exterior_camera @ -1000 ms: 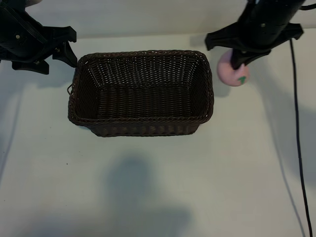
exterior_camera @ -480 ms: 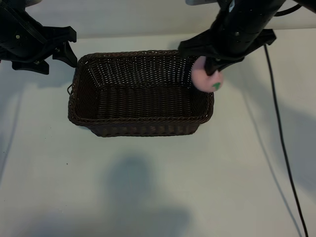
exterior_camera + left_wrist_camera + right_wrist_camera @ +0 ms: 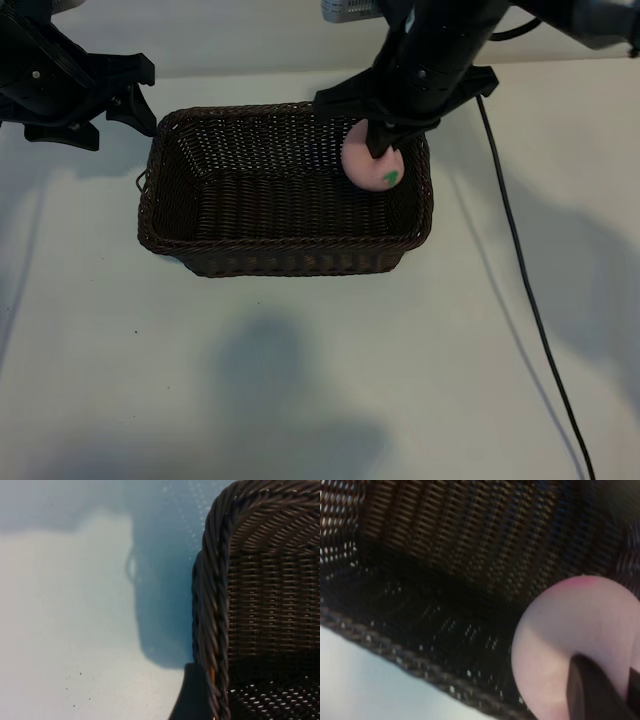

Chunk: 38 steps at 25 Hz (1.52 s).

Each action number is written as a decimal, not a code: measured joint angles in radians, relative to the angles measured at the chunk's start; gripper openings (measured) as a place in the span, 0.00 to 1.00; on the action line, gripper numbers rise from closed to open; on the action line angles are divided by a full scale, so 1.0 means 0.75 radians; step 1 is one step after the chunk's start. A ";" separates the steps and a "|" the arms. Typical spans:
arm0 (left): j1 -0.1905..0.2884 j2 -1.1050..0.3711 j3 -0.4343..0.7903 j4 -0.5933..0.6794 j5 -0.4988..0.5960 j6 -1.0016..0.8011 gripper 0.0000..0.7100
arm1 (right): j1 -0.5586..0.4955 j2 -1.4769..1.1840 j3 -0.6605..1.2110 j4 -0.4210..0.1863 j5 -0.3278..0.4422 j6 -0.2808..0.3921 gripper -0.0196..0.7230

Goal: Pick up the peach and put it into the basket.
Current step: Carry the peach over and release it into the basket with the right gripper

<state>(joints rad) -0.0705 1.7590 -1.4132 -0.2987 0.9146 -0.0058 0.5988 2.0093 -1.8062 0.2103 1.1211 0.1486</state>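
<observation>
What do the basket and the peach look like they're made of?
The basket: dark-brown woven wicker, or a plastic imitation, with fine horizontal weave on the walls, a braided rim and a slight sheen on the strands. The peach, held by the right gripper over the basket's right end: smooth, matte, pale pink with a flat green leaf mark, so probably plastic or foam.

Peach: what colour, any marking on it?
Pale pink peach with a small green leaf mark near its lower edge; clearest in the exterior view.

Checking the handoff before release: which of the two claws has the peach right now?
The right claw, shut on the peach over the basket. The left claw hangs open outside the basket's far left corner.
</observation>
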 joint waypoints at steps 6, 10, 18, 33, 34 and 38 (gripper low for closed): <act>0.000 0.000 0.000 0.000 0.000 0.000 0.83 | 0.006 0.094 -0.078 0.001 0.023 -0.010 0.08; 0.000 0.000 0.000 0.000 0.000 0.000 0.83 | 0.026 0.161 -0.080 0.001 0.023 -0.027 0.08; 0.000 0.000 0.000 0.000 0.000 0.000 0.83 | 0.030 0.244 -0.080 0.008 0.001 -0.044 0.08; 0.000 0.000 0.000 0.000 0.000 -0.002 0.83 | 0.039 0.244 -0.082 0.066 -0.029 -0.090 0.42; 0.000 0.000 0.000 0.000 0.000 -0.002 0.83 | 0.039 0.244 -0.082 0.066 -0.031 -0.093 0.48; 0.000 0.000 0.000 0.000 0.000 -0.002 0.83 | 0.039 0.244 -0.083 0.066 -0.033 -0.097 0.66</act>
<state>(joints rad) -0.0705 1.7590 -1.4132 -0.2987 0.9146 -0.0075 0.6281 2.1924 -1.8686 0.2600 1.0960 0.0761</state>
